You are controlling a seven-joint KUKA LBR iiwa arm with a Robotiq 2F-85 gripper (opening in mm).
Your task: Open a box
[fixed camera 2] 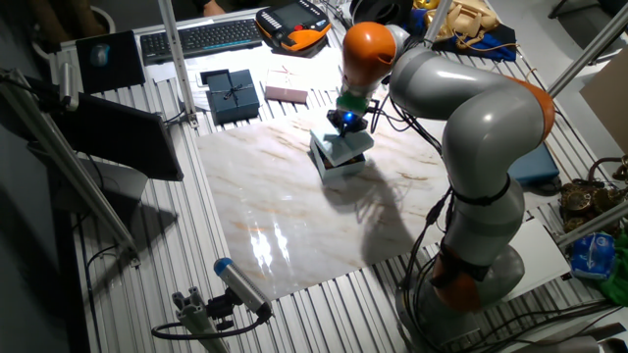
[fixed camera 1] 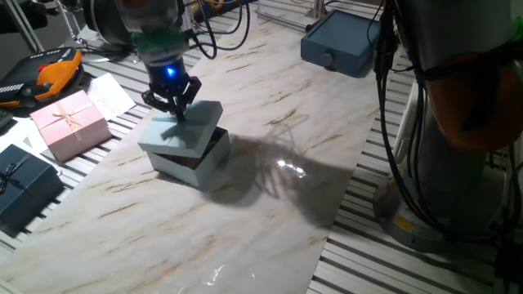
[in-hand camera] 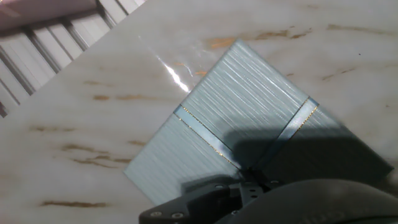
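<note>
The pale blue box base stands on the marble board with its brown inside showing at the right. Its lid is raised and shifted left, resting askew over the base. My gripper is directly above the lid's middle and shut on it at the ribbon. In the other fixed view the gripper stands over the box. The hand view shows the lid's top with its thin ribbon, and dark fingers at the bottom edge.
A pink ribboned box and a dark navy ribboned box lie left of the board on the slatted table. A blue-grey case sits at the back. The arm's base stands at the right. A keyboard lies at the far edge.
</note>
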